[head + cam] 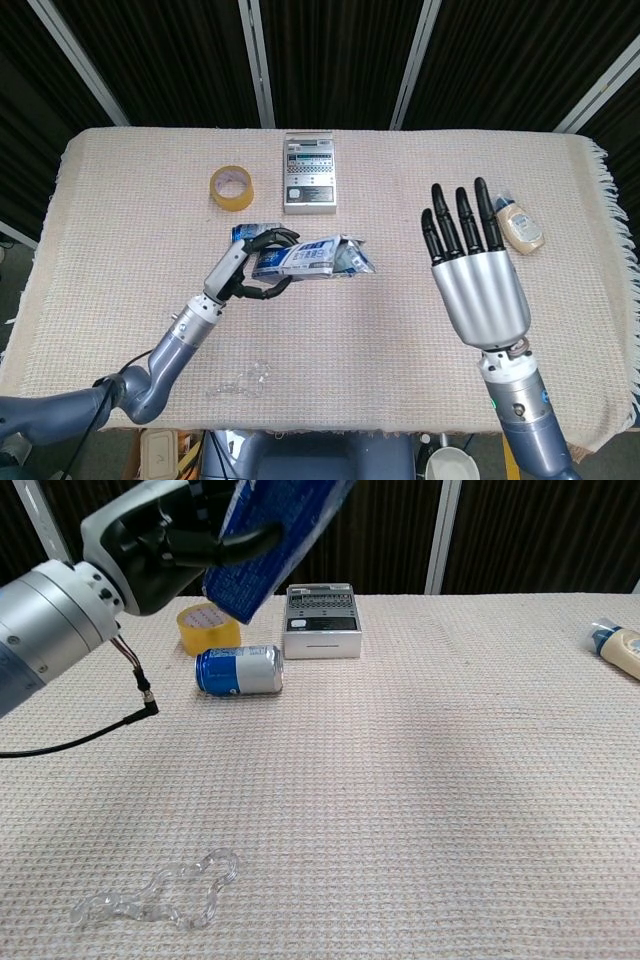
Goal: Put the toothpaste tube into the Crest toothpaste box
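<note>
The Crest toothpaste box (308,258) is off the table, gripped in the left hand (243,272), whose fingers (268,291) curl around its left end. In the head view the box lies roughly level, stretching rightward from the hand, with its right end open and the flaps splayed. In the chest view the same blue box (262,550) tilts up and to the right, running out of the top of the picture. Whether the toothpaste tube is inside cannot be told from either view.

The right hand (475,285) is raised well to the right of the box, palm away from the camera, fingers (462,218) spread and straight, holding nothing. It does not appear in the chest view.

Just beneath and behind the box, a blue drink can (239,671) lies on its side on the woven cloth (420,780). Farther back to the left sits a roll of yellow tape (231,187), and to its right a grey device with buttons (310,172). A small cream bottle (520,225) lies near the far right edge. Near the front left is a clear plastic piece (155,893).
</note>
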Robot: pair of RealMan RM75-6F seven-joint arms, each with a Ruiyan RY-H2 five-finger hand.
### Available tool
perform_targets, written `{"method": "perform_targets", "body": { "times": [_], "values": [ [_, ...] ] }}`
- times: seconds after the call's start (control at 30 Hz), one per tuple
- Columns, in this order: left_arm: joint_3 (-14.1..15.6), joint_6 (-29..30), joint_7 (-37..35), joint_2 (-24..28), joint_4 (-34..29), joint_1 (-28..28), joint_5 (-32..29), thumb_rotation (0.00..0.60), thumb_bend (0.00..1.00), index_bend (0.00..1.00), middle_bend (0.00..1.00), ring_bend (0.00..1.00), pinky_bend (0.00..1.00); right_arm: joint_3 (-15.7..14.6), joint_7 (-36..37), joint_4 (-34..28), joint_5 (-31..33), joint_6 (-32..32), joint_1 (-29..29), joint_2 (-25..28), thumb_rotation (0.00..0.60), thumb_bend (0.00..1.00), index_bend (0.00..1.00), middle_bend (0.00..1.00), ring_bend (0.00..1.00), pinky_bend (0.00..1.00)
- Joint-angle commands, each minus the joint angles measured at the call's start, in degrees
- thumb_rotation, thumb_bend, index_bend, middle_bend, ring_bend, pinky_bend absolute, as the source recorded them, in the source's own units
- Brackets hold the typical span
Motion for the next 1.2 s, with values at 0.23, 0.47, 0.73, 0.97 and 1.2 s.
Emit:
{"method": "perform_targets", "body": {
  "times": [0.23, 0.47, 0.73, 0.97, 1.2],
  "values": [
    [2.92, -0.46, -22.8, 12.95, -6.8, 1.19, 6.16, 0.6, 0.36, 0.35, 0.3, 0.19, 0.27, -2.98, 19.33, 12.28, -6.22, 4.46, -7.73, 0.64, 0.6, 0.4, 0.26, 0.14, 0.16, 0.0],
    [4.23, -2.51, -27.3, 11.1, -1.99, -0.22, 5.59, 0.6, 0.36, 0.35, 0.29, 0.17, 0.28, -2.71, 21.72, 14.63, -6.34, 3.82, -9.2, -0.18, 0.6, 0.4, 0.26, 0.14, 0.16, 0.0],
    [1.61, -1.79, 6.66, 5.23, 2.5, 1.11, -1.94, 0.6, 0.43, 0.5, 0.49, 0.32, 0.34, -2.42, 23.0, 14.81, -6.36, 2.68, -10.37, -0.44, 0.6, 0.4, 0.26, 0.14, 0.16, 0.0],
    [2.44, -7.42, 25.2, 5.24, 2.64, -0.03, -5.11, 0.6, 0.43, 0.47, 0.45, 0.3, 0.34, -2.35, 24.91, 17.26, -4.86, 1.34, -11.29, -1.63, 0.6, 0.4, 0.27, 0.14, 0.16, 0.0],
    [3.62, -12.72, 25.86, 0.59, 8.29, -1.77, -6.18, 0.6, 0.42, 0.43, 0.4, 0.25, 0.33, -2.01, 26.25, 19.38, -4.12, 1.0, -12.2, -2.19, 0.6, 0.4, 0.29, 0.14, 0.16, 0.0]
  ]
}}
